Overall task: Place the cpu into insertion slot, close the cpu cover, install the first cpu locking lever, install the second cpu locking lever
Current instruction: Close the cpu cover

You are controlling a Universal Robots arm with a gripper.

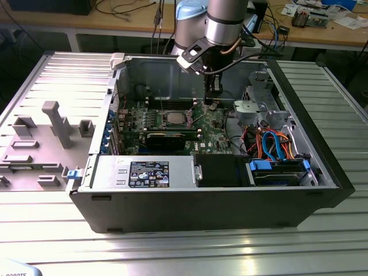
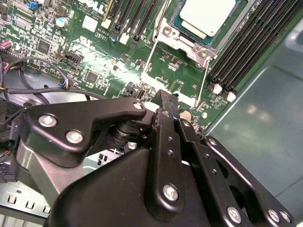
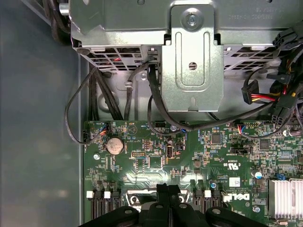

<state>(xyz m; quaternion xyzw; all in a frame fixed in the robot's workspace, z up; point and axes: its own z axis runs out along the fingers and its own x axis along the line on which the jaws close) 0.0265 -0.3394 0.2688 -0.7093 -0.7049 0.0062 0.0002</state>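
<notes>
**end effector pressed together beside the seated cpu**

the open computer case (image 1: 322,172) lies on the slatted metal table (image 1: 172,253), and the arm reaches down into it. in the exterior view the end effector (image 1: 211,99) hangs over the green motherboard (image 1: 215,129), just to the exterior view's right of the cpu (image 1: 174,118). the cpu sits silver face up in the insertion slot (image 1: 167,119).

in the second wrist view the cpu (image 2: 208,14) lies flat, with the silver frame of the cpu cover (image 2: 166,31) around it. whether the cover is fully down is hard to tell. two thin wire levers (image 2: 148,56) run free from the socket toward the end effector (image 2: 165,97).

in both wrist views the black fingers are pressed together, and nothing shows between them. in the first wrist view the end effector (image 3: 168,188) points at the board edge. beyond it are a round coin battery (image 3: 113,145), black cables (image 3: 75,113) and a metal drive cage (image 3: 191,56).

a grey fixture tray (image 1: 52,126) lies on the table at the exterior view's left of the case.
</notes>
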